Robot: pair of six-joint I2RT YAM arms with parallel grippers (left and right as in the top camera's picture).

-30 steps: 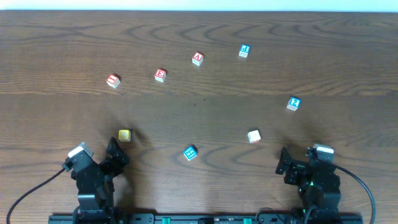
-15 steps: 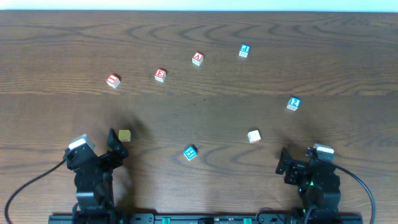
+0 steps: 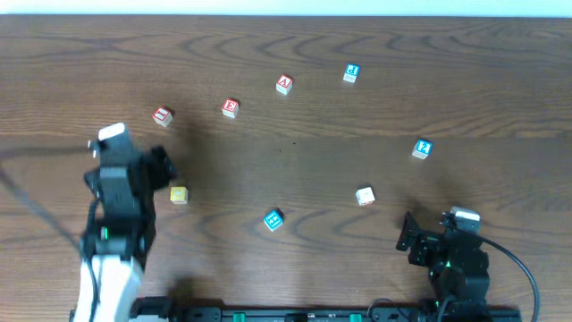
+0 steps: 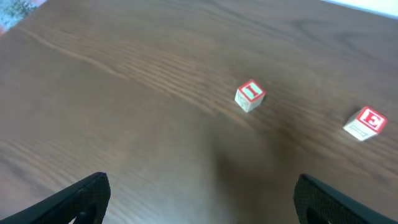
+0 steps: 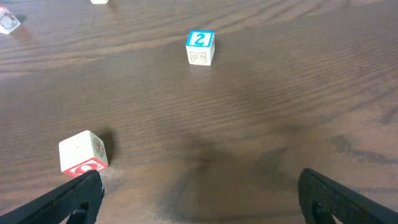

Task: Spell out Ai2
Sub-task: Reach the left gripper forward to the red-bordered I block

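Observation:
Letter blocks lie scattered on the brown table. A red "A" block (image 3: 284,84) is at top centre, a blue "2" block (image 3: 422,148) at right, also in the right wrist view (image 5: 200,47). A red "I" block (image 3: 163,115) sits at upper left, also in the left wrist view (image 4: 250,96). A red "E" block (image 3: 231,107) lies right of it (image 4: 365,122). My left gripper (image 3: 161,167) is open and empty, raised below the "I" block. My right gripper (image 3: 407,234) is open and empty at the front right, by a white-and-red block (image 5: 83,153).
A blue "P" block (image 3: 351,72) lies at top right, a yellow block (image 3: 179,194) just right of my left arm, a blue block (image 3: 273,219) at front centre, and the white-and-red block (image 3: 365,195) right of centre.
My left arm has lifted and swung forward from the front edge toward the "I" block, past the yellow block. The right arm and all blocks have stayed still.

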